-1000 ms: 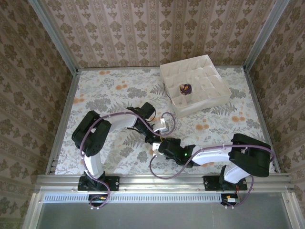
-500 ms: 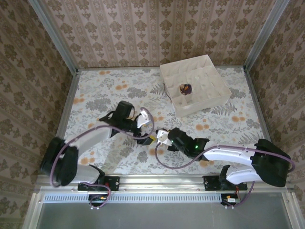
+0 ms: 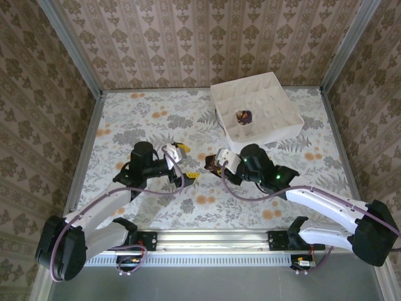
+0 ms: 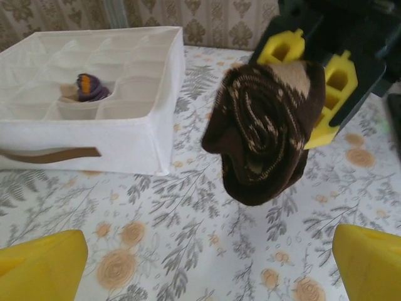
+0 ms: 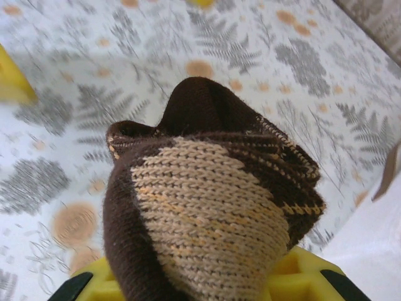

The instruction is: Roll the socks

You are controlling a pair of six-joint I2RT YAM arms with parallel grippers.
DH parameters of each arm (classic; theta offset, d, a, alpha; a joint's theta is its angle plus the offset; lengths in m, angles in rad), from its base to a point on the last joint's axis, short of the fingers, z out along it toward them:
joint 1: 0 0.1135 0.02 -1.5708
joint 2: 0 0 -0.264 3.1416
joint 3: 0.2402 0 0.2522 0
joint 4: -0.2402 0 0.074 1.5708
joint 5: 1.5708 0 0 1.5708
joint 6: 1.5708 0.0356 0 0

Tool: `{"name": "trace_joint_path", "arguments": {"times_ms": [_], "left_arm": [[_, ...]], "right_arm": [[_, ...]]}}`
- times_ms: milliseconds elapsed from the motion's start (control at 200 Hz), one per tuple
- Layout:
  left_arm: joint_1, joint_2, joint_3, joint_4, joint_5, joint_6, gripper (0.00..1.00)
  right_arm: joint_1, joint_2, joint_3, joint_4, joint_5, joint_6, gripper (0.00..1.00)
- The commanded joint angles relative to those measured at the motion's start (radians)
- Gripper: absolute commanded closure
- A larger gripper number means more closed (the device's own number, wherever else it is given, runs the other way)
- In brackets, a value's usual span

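Floral tabletop (image 3: 144, 119): purple sock (image 3: 243, 116) already in the box (image 3: 263, 142), rolled brown sock (image 4: 263, 132) pinched in my right gripper (image 3: 212, 164) near the box, likely next in (left gripper (image 3: 186, 162) gapes empty).

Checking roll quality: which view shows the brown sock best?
Left wrist: the whole rolled brown sock hangs clamped in the right gripper, spiral end visible. Right wrist crops it to close-up knit; top external shows a small dark bit.
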Motion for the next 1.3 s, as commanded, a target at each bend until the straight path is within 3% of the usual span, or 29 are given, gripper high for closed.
{"name": "trace_joint_path", "arguments": {"times_ms": [0, 195, 320, 490, 730, 935, 1295], "left_arm": [[-0.025, 0.027, 0.027, 0.116, 0.117, -0.060, 0.00], [-0.088, 0.097, 0.092, 0.122, 0.142, -0.048, 0.00], [-0.084, 0.133, 0.085, 0.228, 0.185, -0.125, 0.01], [-0.084, 0.199, 0.135, 0.269, 0.273, -0.215, 0.11], [-0.082, 0.245, 0.181, 0.298, 0.318, -0.294, 0.13], [-0.078, 0.288, 0.218, 0.307, 0.361, -0.353, 0.21], [-0.075, 0.316, 0.219, 0.408, 0.398, -0.455, 0.15]], "right_arm": [[-0.022, -0.008, 0.071, -0.058, -0.218, 0.035, 1.00], [-0.041, 0.001, 0.097, -0.027, -0.305, 0.072, 1.00], [-0.042, 0.001, 0.091, -0.008, -0.312, 0.075, 1.00], [-0.042, 0.003, 0.079, 0.015, -0.313, 0.059, 1.00], [-0.042, 0.016, 0.077, 0.023, -0.281, 0.026, 1.00], [-0.042, 0.022, 0.073, 0.036, -0.266, 0.006, 1.00], [-0.058, 0.018, 0.048, 0.053, -0.243, -0.008, 1.00]]}}
